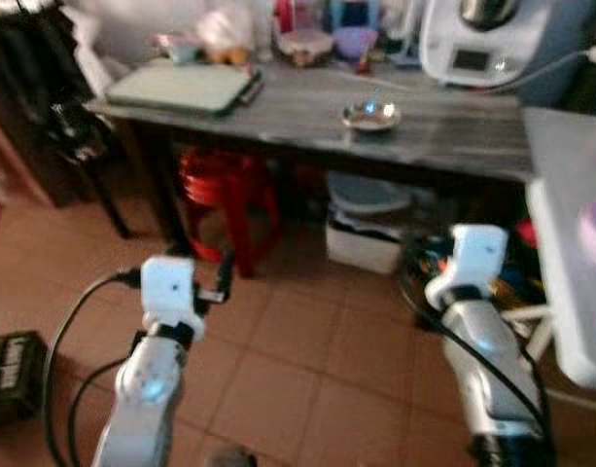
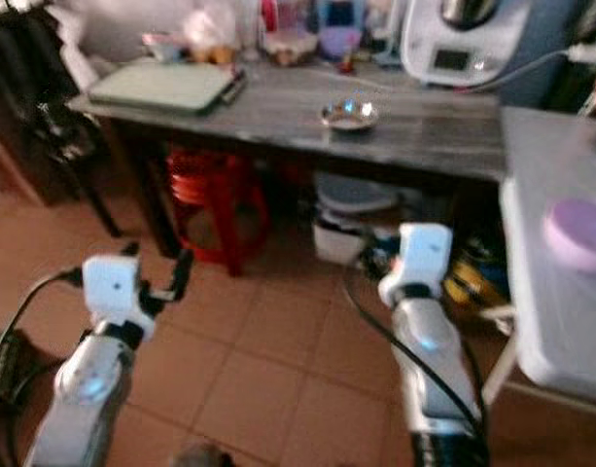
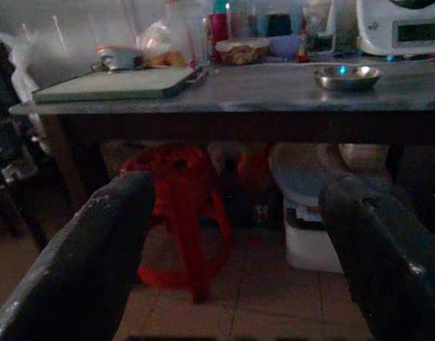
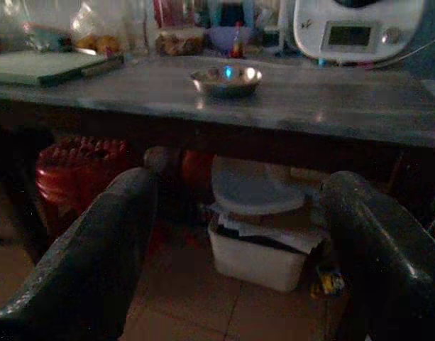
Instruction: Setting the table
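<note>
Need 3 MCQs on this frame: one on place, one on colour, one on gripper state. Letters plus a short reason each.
1. Where is the metal bowl?
A. on the floor tiles
B. on the grey table
C. on the stool

2. What colour is the stool under the table?
A. red
B. blue
C. white

3. How do the fingers of the left gripper and the right gripper stand?
A. both shut
B. left shut on the bowl
C. both open, holding nothing

Answers:
1 B, the bowl sits on the tabletop in front of the white appliance.
2 A, red legs and seat show below the table edge.
3 C, each wrist view shows two fingers wide apart with only the room between them.
</note>
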Available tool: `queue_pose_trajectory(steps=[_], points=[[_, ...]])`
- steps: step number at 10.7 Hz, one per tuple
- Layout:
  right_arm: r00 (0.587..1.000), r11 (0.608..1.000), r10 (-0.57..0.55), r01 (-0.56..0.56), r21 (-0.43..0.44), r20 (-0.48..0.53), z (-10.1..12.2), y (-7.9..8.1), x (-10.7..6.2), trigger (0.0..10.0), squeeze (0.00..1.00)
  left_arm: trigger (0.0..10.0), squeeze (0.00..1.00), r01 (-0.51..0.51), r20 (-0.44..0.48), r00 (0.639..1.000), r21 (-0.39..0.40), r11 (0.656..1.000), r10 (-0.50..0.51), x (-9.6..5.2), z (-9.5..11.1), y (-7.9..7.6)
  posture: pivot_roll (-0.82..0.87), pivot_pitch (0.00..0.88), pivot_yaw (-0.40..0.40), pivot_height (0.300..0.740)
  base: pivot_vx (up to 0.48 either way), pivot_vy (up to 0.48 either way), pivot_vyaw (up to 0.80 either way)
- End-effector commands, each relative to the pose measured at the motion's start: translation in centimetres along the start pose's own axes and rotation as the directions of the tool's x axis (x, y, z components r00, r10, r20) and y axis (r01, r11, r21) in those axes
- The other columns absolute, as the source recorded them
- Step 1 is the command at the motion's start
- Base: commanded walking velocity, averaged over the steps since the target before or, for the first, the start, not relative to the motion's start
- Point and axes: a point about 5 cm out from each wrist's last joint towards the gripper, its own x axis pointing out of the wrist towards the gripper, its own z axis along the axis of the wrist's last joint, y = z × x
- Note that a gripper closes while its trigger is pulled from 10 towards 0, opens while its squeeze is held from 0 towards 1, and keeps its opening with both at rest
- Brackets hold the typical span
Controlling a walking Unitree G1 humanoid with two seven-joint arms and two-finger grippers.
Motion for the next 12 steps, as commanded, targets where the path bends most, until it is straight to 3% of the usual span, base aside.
queue_pose_trajectory(steps=[1, 9, 10, 11, 12], points=[[1.0, 1.0, -0.004, 0.004, -0.001, 0.015, 0.5, -0.2, 0.0, 10.0, 0.0, 10.0, 0.0, 0.007, 0.012, 1.0, -0.003, 1.0, -0.007, 0.1, 0.3, 0.0, 0.01, 0.0, 0.033, 0.74, 0.0, -0.45, 0.0], [0.994, 0.998, 0.036, -0.031, -0.052, 0.101, 2.6, 0.3, 1.4, 10.0, 0.0, 10.0, 0.0, 0.056, 0.033, 0.998, -0.024, 0.998, -0.055, 0.0, 0.7, -0.7, 0.0, 0.006, 0.027, 0.74, 0.33, -0.34, 0.0], [0.993, 0.998, 0.037, -0.031, -0.051, 0.109, 2.7, 0.3, 1.5, 10.0, 1.0, 10.0, 0.0, 0.06, 0.035, 0.998, -0.027, 0.998, -0.059, 0.0, 0.8, -0.7, 0.0, 0.006, 0.027, 0.74, 0.356, -0.315, 0.0], [0.993, 0.998, 0.037, -0.032, -0.052, 0.112, 2.8, 0.3, 1.5, 10.0, 1.0, 10.0, 0.0, 0.059, 0.039, 0.998, -0.037, 0.998, -0.058, 0.1, 0.9, -0.7, 0.0, 0.006, 0.028, 0.74, 0.352, -0.322, 0.0], [0.992, 0.997, 0.042, -0.033, -0.07, 0.123, 3.1, 0.4, 1.8, 10.0, 0.13, 10.0, 0.0, 0.037, 0.048, 0.998, -0.086, 0.996, -0.033, 0.2, 1.0, -0.4, 0.0, 0.008, 0.028, 0.74, 0.0, 0.0, 0.0]])
